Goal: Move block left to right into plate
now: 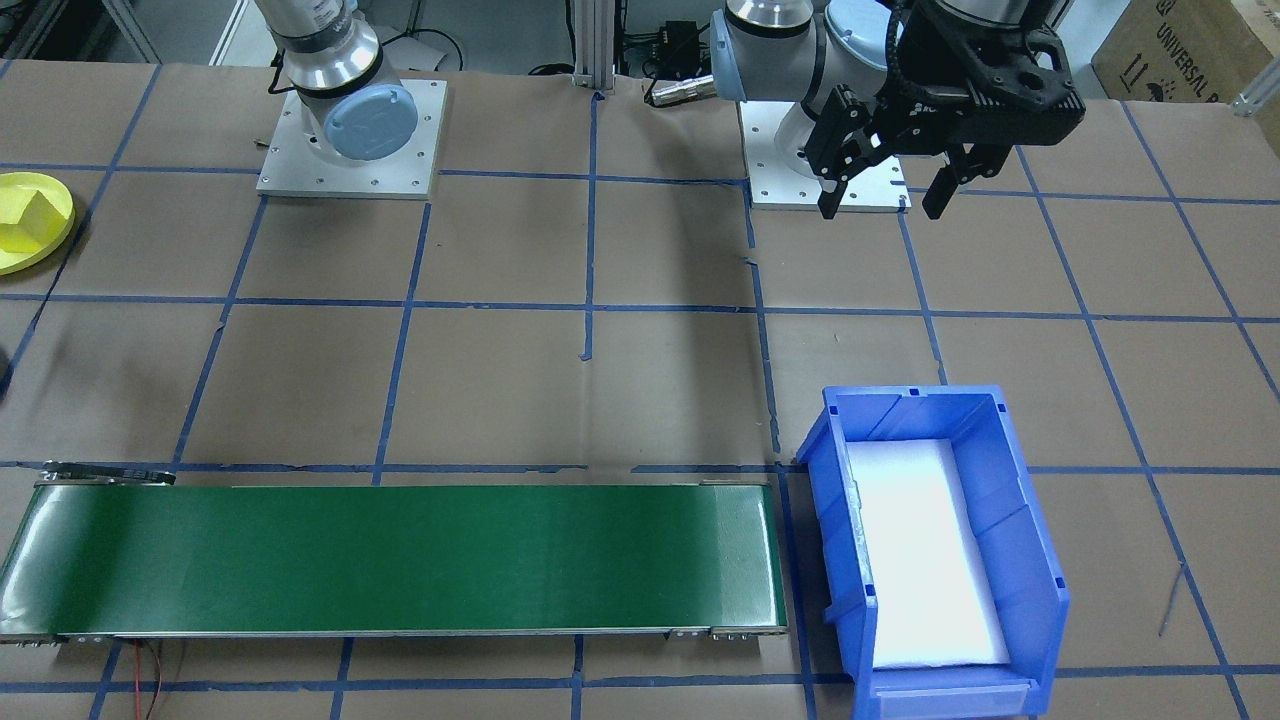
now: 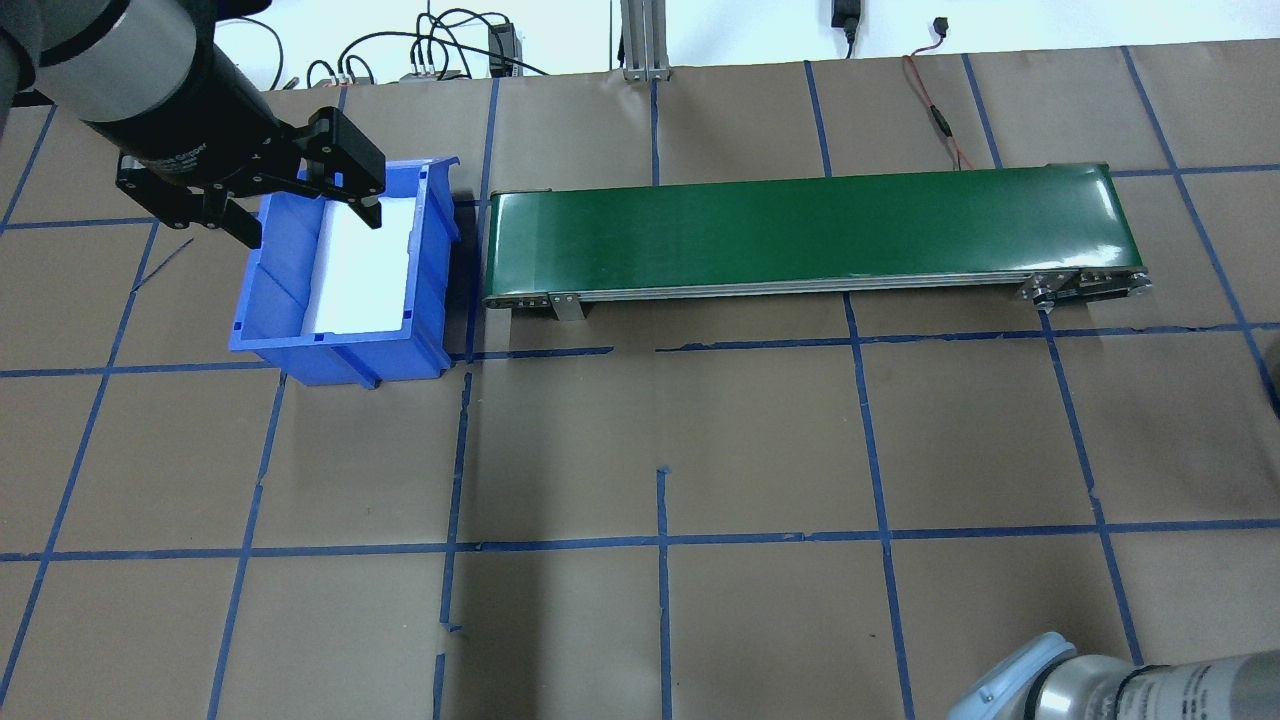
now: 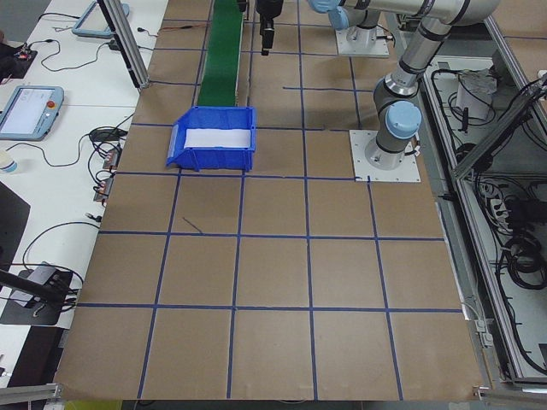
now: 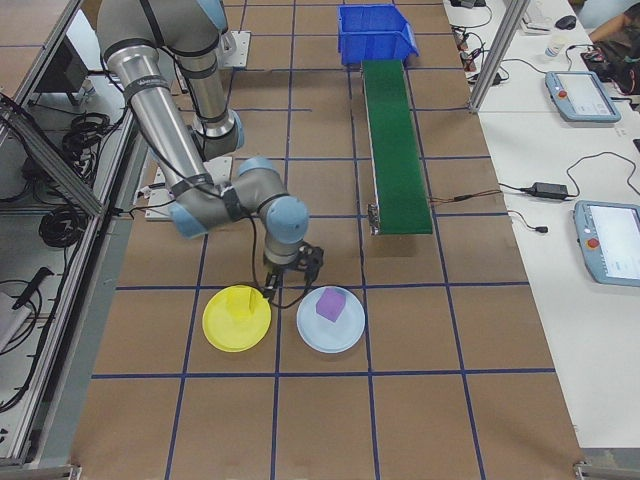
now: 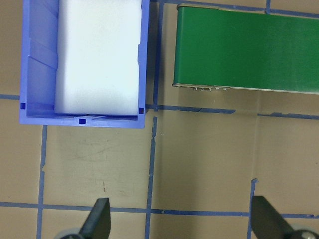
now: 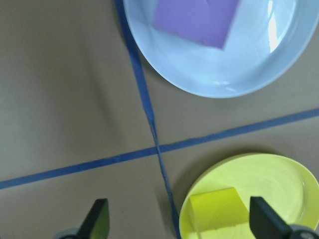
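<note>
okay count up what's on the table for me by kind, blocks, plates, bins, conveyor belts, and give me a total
Blocks: 2, a yellow block and a purple block
Plates: 2, a yellow plate and a pale blue plate
Bins: 1, a blue bin
Conveyor belts: 1, a green conveyor belt
Total: 6

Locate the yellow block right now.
In the right wrist view, the yellow block lies in the yellow plate, below the open right claw, beside the pale plate holding a purple block.

Brown paper-covered table (image 3: pixel 273 282) with blue tape grid; white side bench (image 3: pixel 51 128) holding tablets, cables
</note>
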